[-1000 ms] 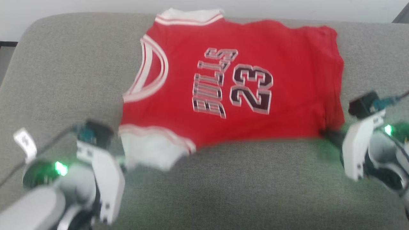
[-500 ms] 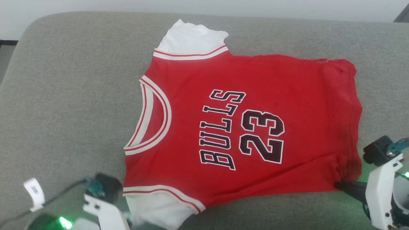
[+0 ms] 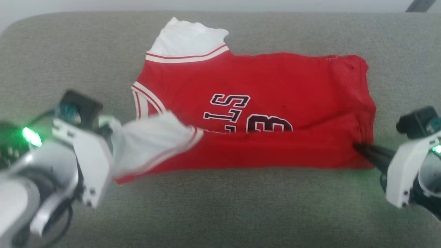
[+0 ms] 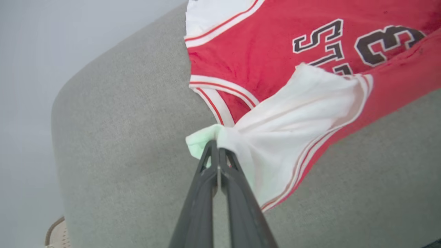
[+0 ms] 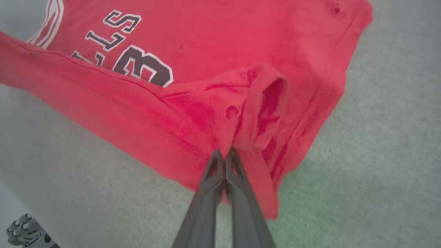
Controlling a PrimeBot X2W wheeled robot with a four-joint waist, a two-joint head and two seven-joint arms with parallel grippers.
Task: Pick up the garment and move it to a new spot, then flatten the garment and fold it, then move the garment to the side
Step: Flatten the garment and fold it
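The garment (image 3: 275, 93), a red jersey T-shirt with white sleeves, lies sideways on a grey cushion (image 3: 220, 213), collar to the left. Its near long edge is lifted and folded over, hiding the lower half of the lettering and the number. My left gripper (image 4: 217, 146) is shut on the near white sleeve (image 4: 293, 110), holding it raised over the collar area; in the head view that left gripper (image 3: 109, 132) sits at the sleeve's left end. My right gripper (image 5: 225, 155) is shut on the red hem corner (image 5: 255, 113); the head view has this right gripper (image 3: 360, 147) at the shirt's right end.
The grey cushion (image 4: 113, 144) has a rounded far edge with a pale wall (image 3: 103, 5) behind it. Bare cushion (image 5: 379, 155) stretches in front of and beside the shirt. A dark object (image 3: 418, 5) shows at the top right corner.
Both grippers have risen and moved away from me, carrying the near edge of the shirt up and over its front. The head view has also shifted.
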